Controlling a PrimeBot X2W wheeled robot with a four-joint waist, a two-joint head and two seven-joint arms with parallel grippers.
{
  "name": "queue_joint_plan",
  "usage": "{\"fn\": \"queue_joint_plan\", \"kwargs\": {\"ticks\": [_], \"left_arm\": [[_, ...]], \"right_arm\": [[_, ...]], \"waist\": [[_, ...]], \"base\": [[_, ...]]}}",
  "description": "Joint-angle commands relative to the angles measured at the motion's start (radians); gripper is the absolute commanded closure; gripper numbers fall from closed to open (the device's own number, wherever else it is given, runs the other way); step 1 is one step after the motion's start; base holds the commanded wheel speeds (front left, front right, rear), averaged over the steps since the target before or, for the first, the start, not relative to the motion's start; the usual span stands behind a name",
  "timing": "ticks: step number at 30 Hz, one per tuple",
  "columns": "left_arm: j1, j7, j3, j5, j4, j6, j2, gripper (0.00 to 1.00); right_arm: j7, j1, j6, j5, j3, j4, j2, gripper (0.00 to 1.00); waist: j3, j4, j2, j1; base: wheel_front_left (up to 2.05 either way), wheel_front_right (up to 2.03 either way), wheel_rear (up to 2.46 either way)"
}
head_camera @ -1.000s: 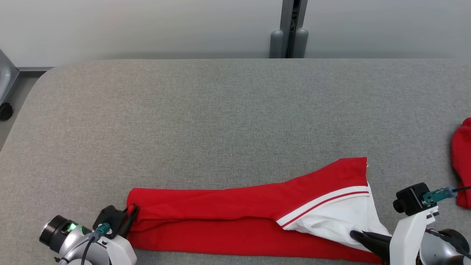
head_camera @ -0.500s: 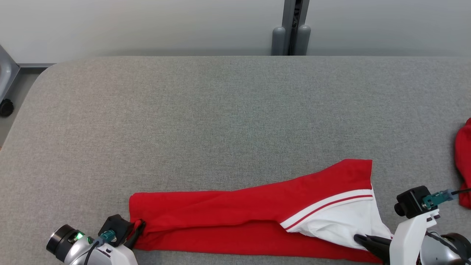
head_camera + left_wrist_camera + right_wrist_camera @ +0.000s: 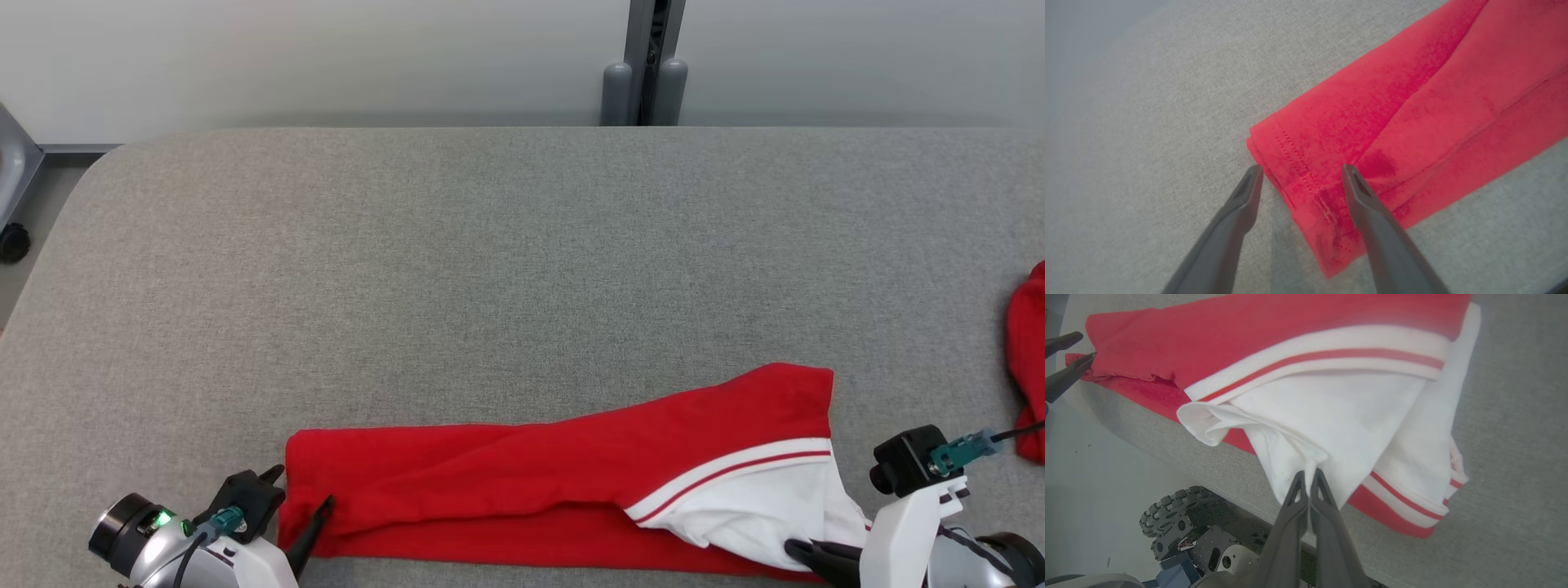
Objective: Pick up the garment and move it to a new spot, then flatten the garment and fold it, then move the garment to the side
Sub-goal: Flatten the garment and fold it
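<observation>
My left pincer (image 3: 1302, 167) stands apart at the near-left corner of the grey table (image 3: 490, 245). One finger is beside the stitched hem of the red-and-white garment (image 3: 531, 465) and the other is over the cloth, so it grips nothing. My right pincer (image 3: 1307, 471) is clamped on a bunched fold of the garment's white part, at the table's near edge toward its right.

The garment lies as a long doubled strip along the table's near edge. Its red end is at my left pincer, and its white, striped end flares out by my right pincer.

I judge this to be the flattening and folding stage, with the left end laid down and the right end not yet settled. To do it well, I should lift the left pincer straight up off the hem so neither finger drags the layers askew. With the right pincer I should draw the white part gently toward the table's right edge until the puckers at my fingers lie smooth, and only then let go.

Another red cloth (image 3: 1024, 359) sits at the table's right edge, and I want to avoid catching it. The near edge itself is the other risk, since the strip runs right along it and could slide off. A grey post (image 3: 645, 73) stands beyond the table's far edge, well out of the way.
</observation>
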Motion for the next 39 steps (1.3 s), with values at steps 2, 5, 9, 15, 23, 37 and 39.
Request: {"fn": "queue_joint_plan", "kwargs": {"ticks": [2, 5, 9, 15, 23, 37, 39], "left_arm": [[-0.006, -0.012, 0.010, 0.000, -0.007, 0.017, 0.007, 0.00], [-0.008, -0.027, 0.016, 0.002, -0.012, 0.035, 0.005, 0.00], [-0.006, -0.038, 0.014, 0.002, -0.014, 0.044, 0.003, 0.00], [-0.018, -0.068, 0.027, 0.007, -0.021, 0.077, -0.002, 0.00], [-0.027, -0.083, 0.024, 0.005, -0.019, 0.096, -0.011, 0.00], [-0.049, -0.163, 0.040, -0.017, 0.003, 0.141, -0.066, 0.00], [-0.054, -0.183, 0.046, -0.019, 0.006, 0.151, -0.078, 0.00]], "right_arm": [[0.013, 0.013, 0.000, -0.010, -0.004, -0.008, 0.001, 1.00], [0.027, 0.024, 0.000, -0.019, -0.010, -0.014, 0.005, 1.00], [0.041, 0.027, 0.000, -0.034, -0.020, -0.009, 0.007, 1.00], [0.044, 0.028, 0.000, -0.068, -0.041, 0.002, 0.024, 0.00], [0.047, 0.014, 0.000, -0.106, -0.075, -0.019, 0.038, 0.00], [-0.265, -0.087, 0.000, -0.079, -0.055, -0.060, 0.093, 0.00], [-0.354, -0.109, 0.000, -0.083, -0.048, -0.049, 0.099, 0.00]], "waist": [[-0.003, -0.002, 0.0000, 0.0000], [-0.007, -0.004, 0.0000, 0.0000], [-0.009, -0.007, 0.0000, 0.0000], [-0.003, -0.007, 0.0000, 0.0000], [-0.008, -0.016, 0.0000, 0.0000], [-0.025, -0.032, 0.0000, 0.0000], [-0.027, -0.032, 0.0000, 0.0000]], "base": [[0.00, 0.00, 0.00], [0.00, 0.00, 0.00], [0.00, 0.00, 0.00], [0.00, 0.00, 0.00], [0.00, 0.00, 0.00], [0.00, 0.00, 0.00], [0.00, 0.00, 0.00]]}}
